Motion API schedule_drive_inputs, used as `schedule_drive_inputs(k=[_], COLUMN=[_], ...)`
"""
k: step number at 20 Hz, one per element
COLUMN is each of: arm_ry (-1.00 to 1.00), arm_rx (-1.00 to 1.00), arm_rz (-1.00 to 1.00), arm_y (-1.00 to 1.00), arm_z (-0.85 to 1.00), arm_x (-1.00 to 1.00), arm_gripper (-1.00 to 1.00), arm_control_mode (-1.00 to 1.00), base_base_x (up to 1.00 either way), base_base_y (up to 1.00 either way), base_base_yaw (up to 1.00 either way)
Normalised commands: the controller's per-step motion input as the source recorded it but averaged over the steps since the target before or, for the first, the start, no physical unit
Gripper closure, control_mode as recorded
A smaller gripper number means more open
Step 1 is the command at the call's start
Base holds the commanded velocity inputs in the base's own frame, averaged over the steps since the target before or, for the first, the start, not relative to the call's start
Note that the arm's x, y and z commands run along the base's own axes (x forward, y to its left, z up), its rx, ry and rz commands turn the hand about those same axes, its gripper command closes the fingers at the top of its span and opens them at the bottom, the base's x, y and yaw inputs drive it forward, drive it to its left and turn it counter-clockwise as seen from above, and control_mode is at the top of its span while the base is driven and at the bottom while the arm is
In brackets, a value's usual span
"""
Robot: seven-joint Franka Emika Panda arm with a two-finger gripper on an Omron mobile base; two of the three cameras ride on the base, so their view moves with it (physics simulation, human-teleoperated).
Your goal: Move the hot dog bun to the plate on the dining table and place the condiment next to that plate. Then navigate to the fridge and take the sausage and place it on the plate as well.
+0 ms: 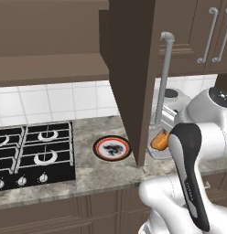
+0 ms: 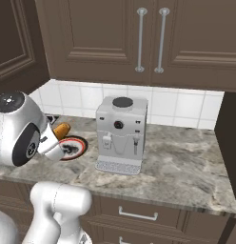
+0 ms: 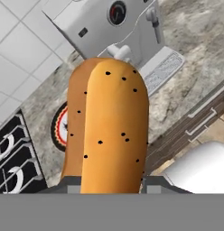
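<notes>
The hot dog bun is orange-tan with dark specks and stands on end in the hand view. My gripper is shut on its lower end, one dark fingertip on each side. From the left base view the bun peeks out beside my forearm, above the counter just right of the open cabinet door. From the right it hangs over the far rim of a red-rimmed plate. The plate of the task, the dining table, the condiment, the fridge and the sausage are out of view.
A white plate with a red rim and dark centre lies on the marbled counter. A white coffee machine stands to its right. A black stove is at left. An open brown cabinet door hangs over the counter.
</notes>
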Motion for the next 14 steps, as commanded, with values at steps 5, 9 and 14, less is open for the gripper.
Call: schedule_drive_inputs(k=[5,9,14], arm_ry=[0.01,0.0,-0.03], arm_rx=[0.0,0.0,0.0], arm_rz=[0.0,0.04,0.14], arm_y=[0.0,0.0,0.0], arm_z=[0.0,-0.11,-0.08], arm_x=[0.0,-0.07,-0.35], arm_gripper=[1.0,1.0,1.0], arm_control_mode=[-1.0,-1.0,1.0], base_base_x=[0.0,0.0,-0.39], base_base_y=[0.0,0.0,0.0], base_base_yaw=[0.0,0.0,0.14])
